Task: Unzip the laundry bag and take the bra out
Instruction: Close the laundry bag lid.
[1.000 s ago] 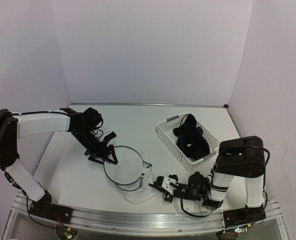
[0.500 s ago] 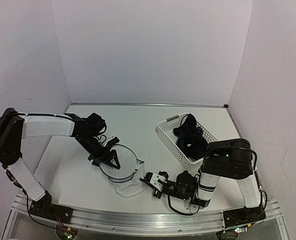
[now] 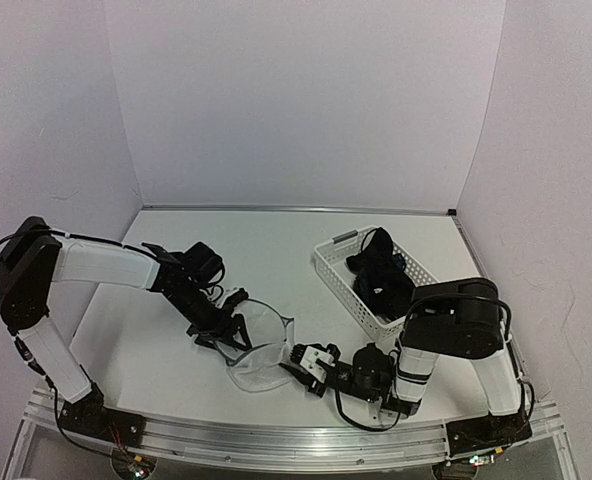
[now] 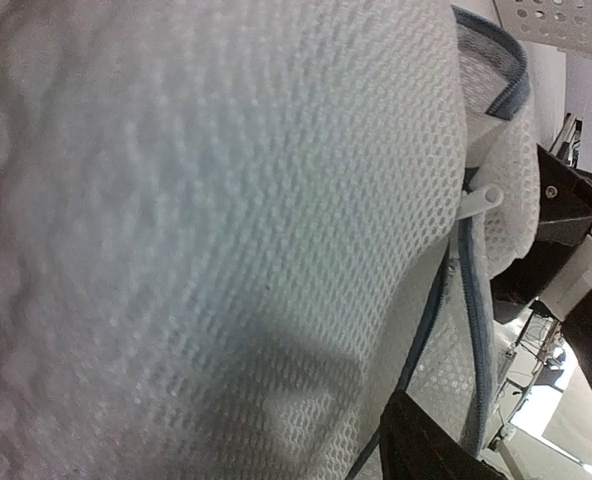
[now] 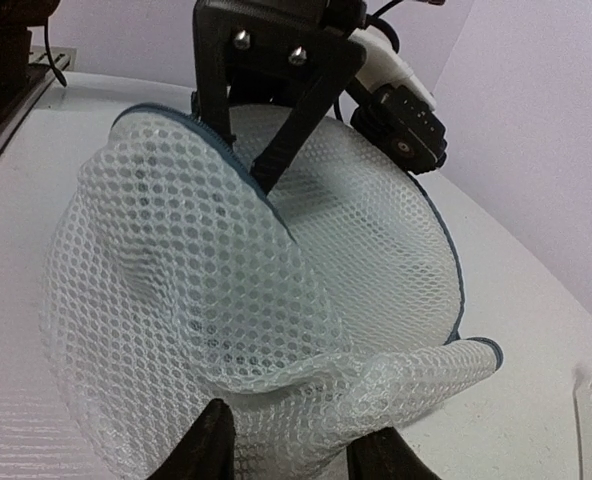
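Note:
The laundry bag (image 3: 258,350) lies slumped and empty-looking near the table's front, its white mesh filling the left wrist view (image 4: 226,200) and the right wrist view (image 5: 276,290). Its blue-grey zipper tape (image 4: 471,300) hangs open along the rim. My left gripper (image 3: 224,330) is part open at the bag's far rim, also seen in the right wrist view (image 5: 266,170). My right gripper (image 3: 298,360) is low at the bag's near right edge, open, with loose mesh lying between its fingers (image 5: 208,445). The bra (image 3: 381,275) lies dark and bunched in the white basket (image 3: 336,265).
The white perforated basket stands at the right, just behind my right arm's base (image 3: 456,330). The side walls close in the table at left and right. The metal rail (image 3: 276,435) runs along the near edge.
My left gripper has pulled the bag's rim toward the near right, and the bag has tipped and slumped. My right gripper has slid left until the mesh edge lies between its fingers.

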Controlling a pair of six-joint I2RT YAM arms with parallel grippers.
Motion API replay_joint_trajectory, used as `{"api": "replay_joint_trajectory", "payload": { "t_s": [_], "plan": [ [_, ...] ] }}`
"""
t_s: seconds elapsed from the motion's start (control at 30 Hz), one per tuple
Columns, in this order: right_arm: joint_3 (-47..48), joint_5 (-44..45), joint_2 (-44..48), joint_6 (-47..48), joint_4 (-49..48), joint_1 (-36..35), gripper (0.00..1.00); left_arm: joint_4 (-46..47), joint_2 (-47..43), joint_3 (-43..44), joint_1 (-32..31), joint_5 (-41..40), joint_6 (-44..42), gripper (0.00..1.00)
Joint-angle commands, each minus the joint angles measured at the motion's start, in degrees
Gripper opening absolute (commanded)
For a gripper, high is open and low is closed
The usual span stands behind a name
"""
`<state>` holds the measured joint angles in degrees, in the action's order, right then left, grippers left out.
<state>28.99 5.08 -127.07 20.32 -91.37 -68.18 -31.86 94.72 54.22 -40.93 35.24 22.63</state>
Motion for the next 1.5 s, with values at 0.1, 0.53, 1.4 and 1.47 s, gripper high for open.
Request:
{"api": "replay_joint_trajectory", "payload": {
  "t_s": [0.1, 0.53, 1.4, 1.47],
  "plan": [
    [-3.2, 2.7, 6.3, -0.9, -5.0, -0.1, 0.51, 4.4, 1.2, 2.0, -0.5, -4.9, 3.1, 0.68],
    [-16.4, 6.1, 20.8, -7.8, -4.1, -0.1, 0.65, 5.1, 0.1, 4.0, -1.0, -8.8, 4.4, 0.70],
    [17.3, 5.3, 33.7, -28.0, 61.6, 1.2, 0.51, 3.0, -13.3, 3.1, -2.4, -20.7, 6.4, 0.72],
    [19.3, 4.6, 31.5, -29.6, 62.1, 1.6, 0.49, 2.3, -14.7, 2.2, -2.4, -22.8, 6.5, 0.72]
  ]
}}
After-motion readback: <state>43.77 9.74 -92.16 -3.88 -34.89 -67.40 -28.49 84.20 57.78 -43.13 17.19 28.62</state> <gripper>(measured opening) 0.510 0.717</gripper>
